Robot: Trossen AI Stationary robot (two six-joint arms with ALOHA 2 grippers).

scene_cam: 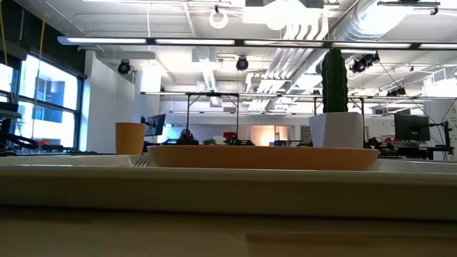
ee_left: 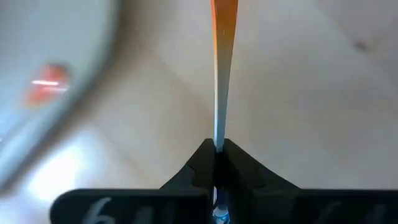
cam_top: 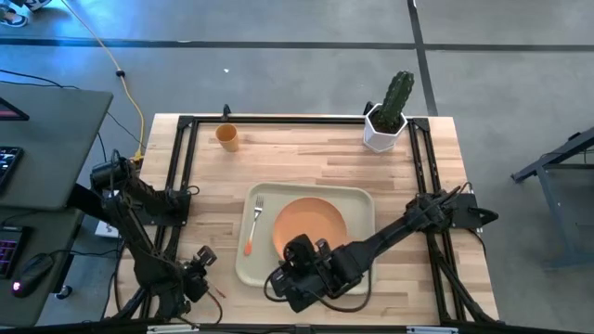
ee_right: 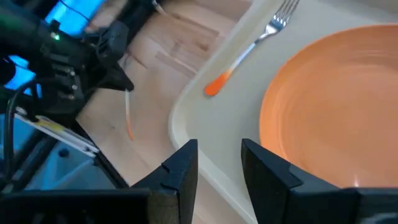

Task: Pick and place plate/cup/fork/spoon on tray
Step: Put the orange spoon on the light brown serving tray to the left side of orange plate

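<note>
1. Biggest risk: left end effector is clamped on the spoon by the slim metal part near its neck. Such a thin pinch could let it swivel or slip out w/ any quick swing.
2. Spoon bowl isn't visible anywhere, so can't tell which way it faces. With the handle hanging down, it may clip the tray rim on the way over.
3. Arms are close. Right end effector hovers over the tray's near-left corner w/ fingers apart a moderate gap, nothing between them. Left one sits just off that same corner, over bare table. Bringing the spoon in while the right arm is parked there could mean a bump.
4. Where things lie vs. the end effectors: spoon is in the left grip, handle sticking straight out ahead of the fingers, beside the tray, not over it.
5. Plate is on the tray, centre-right; fork lies on the tray along its left side, tines toward the far edge. Both sit just ahead of the right end effector, untouched.
6. Cup stands on the table near the far-left corner, well apart from both arms, not yet on the tray. Cactus pot is at far right, a possible snag when reaching back there.
</note>
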